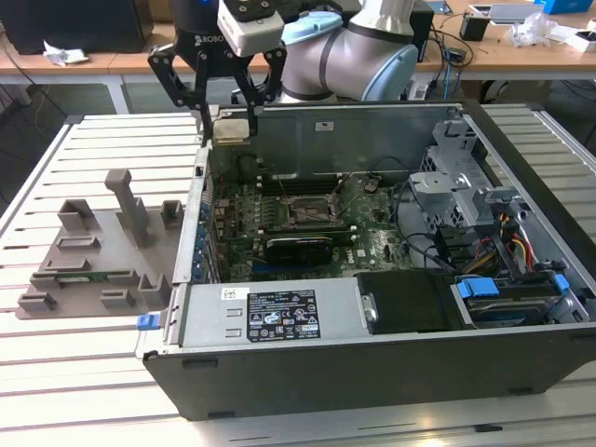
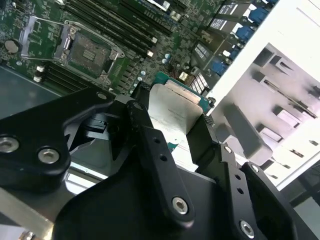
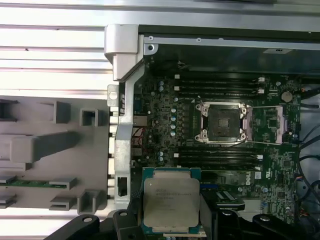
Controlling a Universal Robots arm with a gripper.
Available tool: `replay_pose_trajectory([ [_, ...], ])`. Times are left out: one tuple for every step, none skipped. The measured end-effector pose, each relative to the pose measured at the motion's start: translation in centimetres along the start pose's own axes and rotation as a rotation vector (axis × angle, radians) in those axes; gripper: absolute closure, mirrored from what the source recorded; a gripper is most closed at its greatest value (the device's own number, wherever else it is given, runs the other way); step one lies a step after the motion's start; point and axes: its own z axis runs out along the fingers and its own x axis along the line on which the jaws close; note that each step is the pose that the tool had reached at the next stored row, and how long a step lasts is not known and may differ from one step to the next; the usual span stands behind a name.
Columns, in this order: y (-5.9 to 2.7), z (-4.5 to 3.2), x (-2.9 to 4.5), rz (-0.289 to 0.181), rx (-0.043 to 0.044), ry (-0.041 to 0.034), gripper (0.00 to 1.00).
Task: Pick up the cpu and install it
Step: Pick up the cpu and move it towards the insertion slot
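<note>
My gripper [image 1: 230, 123] hangs above the far-left corner of the open computer case [image 1: 279, 391], shut on the cpu [image 1: 233, 130]. The cpu is a small flat square chip with a silvery top. In both wrist views the cpu [image 3: 171, 201] [image 2: 176, 106] sits level between the black fingers [image 2: 145, 135], clear of the motherboard below. The dark square socket [image 1: 305, 212] [image 3: 223, 123] [image 2: 88, 50] lies open in the middle of the green motherboard [image 3: 165, 115], with its metal frame and lever raised. The socket is toward the exterior view's right of the gripper and lower down.
A grey plastic tray [image 1: 88, 256] [image 3: 55, 150] with raised blocks lies on the slatted table, on the exterior view's left of the case. Drive cages and cables [image 1: 475, 214] fill the case's right side. A silver-grey power supply [image 1: 410, 300] sits at the front.
</note>
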Motion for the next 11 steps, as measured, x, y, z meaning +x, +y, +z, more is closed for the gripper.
replay_pose_trajectory([
  [0.0, 0.0, -0.16, 0.0, 0.0, 0.0, 0.46],
  [0.0, 0.01, -0.33, 0.0, 0.0, 0.0, 0.46],
  [-0.01, 0.02, -0.67, 0.0, 0.0, 0.0001, 0.46],
  [-0.01, 0.02, -0.87, 0.0, 0.0, 0.0002, 0.46],
  [-0.02, 0.02, -1.03, 0.0, 0.0001, 0.0002, 0.46],
  [-0.02, 0.03, -1.3, 0.0, 0.0001, 0.0002, 0.46],
  [-0.02, 0.03, -1.46, 0.0, 0.0001, 0.0003, 0.46],
  [-0.03, 0.04, -1.71, 0.0, 0.0002, 0.0004, 0.46],
  [-0.03, 0.05, -1.93, 0.0, 0.0003, 0.0005, 0.46],
  [-0.03, 0.06, -2.17, 0.0, 0.0011, 0.0006, 0.46],
  [-0.03, 0.09, -2.39, 0.0, 0.002, 0.0006, 0.46],
])
